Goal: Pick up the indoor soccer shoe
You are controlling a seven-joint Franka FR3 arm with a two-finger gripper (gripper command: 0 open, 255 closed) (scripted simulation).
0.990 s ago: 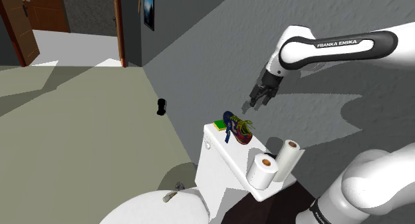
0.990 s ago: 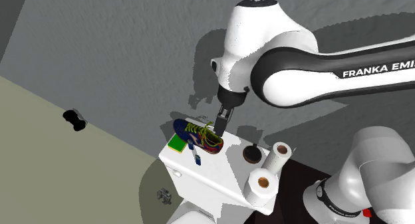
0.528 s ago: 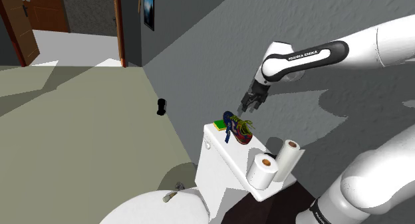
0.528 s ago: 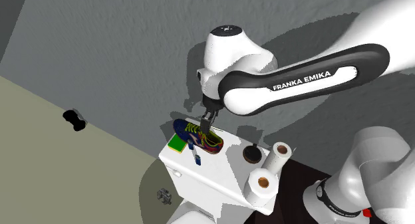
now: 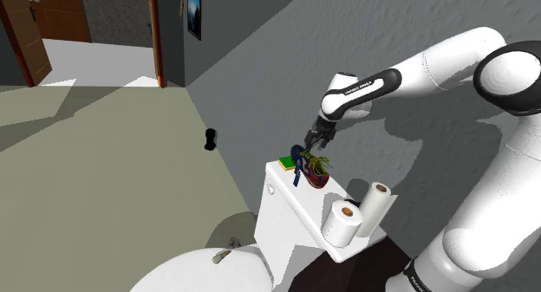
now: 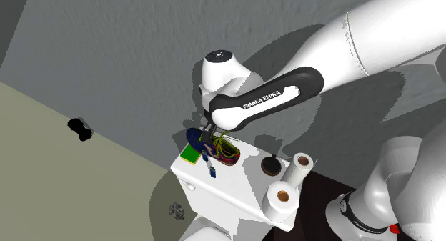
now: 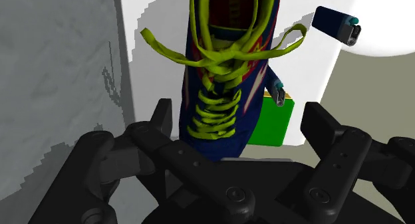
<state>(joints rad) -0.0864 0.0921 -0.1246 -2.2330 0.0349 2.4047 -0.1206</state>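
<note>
Shoe [image 7: 226, 76] on the toilet tank [image 5: 290, 202], not grabbed yet
Hand [image 7: 241, 119] hangs right over its laced front, fingers spread wide on either side, neither touching. Looks like the approach step to me. Next it'd need to drop lower, squeeze across the narrow width, then lift.

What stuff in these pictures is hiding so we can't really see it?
- The shoe: its far end is cut off by the edge of the wrist view.
- The green block: partly hidden behind the shoe in the wrist view.
- The small black thing on the floor: too small in the shoulder view to name.
- The wall picture: too small in the shoulder view to tell what it shows.
</note>
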